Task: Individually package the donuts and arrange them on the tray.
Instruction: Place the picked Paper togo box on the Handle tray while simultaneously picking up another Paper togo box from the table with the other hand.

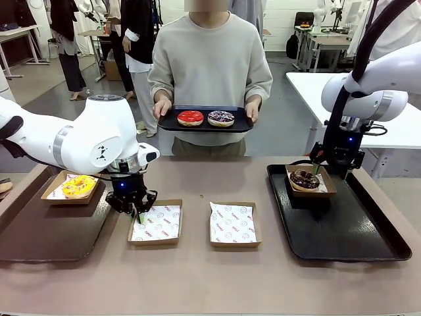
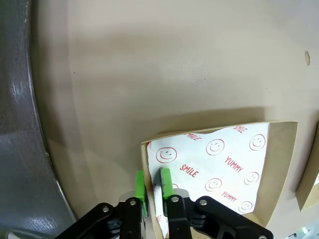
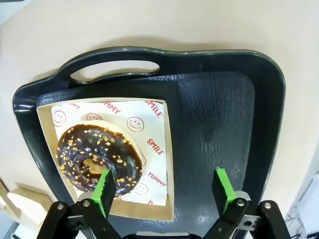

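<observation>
Pinches with the left claw (image 2: 152,185) the corner wall of an empty paper-lined box (image 1: 156,224) on the worktop (image 1: 197,280), just beside the left tray (image 1: 39,234). Holds the right claw (image 3: 164,186) spread wide over the chocolate-topped donut (image 3: 97,157), boxed on the right tray (image 1: 348,234). On the left tray, in its own box, the yellow-iced donut (image 1: 79,185). On a third tray (image 1: 241,122), in the person's hands (image 1: 161,108) across the worktop, the red-glazed donut (image 1: 191,118) and the sprinkled donut (image 1: 221,118), side by side, unboxed. Between the two worktop trays, also a second empty box (image 1: 234,224).

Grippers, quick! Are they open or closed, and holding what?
Left gripper: closed, pinching the edge of an empty paper-lined box.
Right gripper: open, holding nothing, above the boxed chocolate donut.
</observation>
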Motion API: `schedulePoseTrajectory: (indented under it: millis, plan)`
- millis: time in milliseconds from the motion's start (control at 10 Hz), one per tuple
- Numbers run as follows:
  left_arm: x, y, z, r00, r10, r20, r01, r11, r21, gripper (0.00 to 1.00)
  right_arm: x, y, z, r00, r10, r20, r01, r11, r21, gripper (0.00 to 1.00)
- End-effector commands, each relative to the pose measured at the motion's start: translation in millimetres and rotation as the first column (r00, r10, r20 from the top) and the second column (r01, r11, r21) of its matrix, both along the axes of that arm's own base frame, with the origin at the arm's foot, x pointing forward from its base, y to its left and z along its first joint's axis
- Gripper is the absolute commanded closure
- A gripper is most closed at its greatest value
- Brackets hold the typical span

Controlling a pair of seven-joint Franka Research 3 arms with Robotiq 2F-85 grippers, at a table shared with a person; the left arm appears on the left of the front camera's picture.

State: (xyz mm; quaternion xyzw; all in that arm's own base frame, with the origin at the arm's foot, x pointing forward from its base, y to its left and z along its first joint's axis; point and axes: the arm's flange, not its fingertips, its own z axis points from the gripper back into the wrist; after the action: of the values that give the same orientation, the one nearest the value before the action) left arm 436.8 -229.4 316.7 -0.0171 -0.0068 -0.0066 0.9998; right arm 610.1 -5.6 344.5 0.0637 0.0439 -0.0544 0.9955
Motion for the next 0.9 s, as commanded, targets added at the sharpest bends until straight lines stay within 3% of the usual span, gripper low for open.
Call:
schedulePoseTrajectory:
  millis: [0, 500, 800]
  plan:
    - [2.4, -5.4, -1.1, 1.0, 0.031, 0.003, -0.031, 0.999, 0.012, 1.0, 3.8, 5.1, 3.5, 1.0, -0.012, -0.011, 0.011, 0.999, -0.037, 0.0]
    - [1.3, -3.9, 3.4, 1.0, 0.029, -0.008, -0.029, 1.0, 0.013, 1.0, -6.9, 5.3, 18.9, 1.0, 0.0, -0.013, 0.0, 1.0, 0.025, 0.0]
    - [4.7, 3.6, 49.4, 0.999, 0.036, 0.018, -0.035, 0.999, -0.031, 1.0, -38.6, 18.3, 56.7, 0.998, 0.065, 0.015, -0.066, 0.982, 0.174, 0.0]
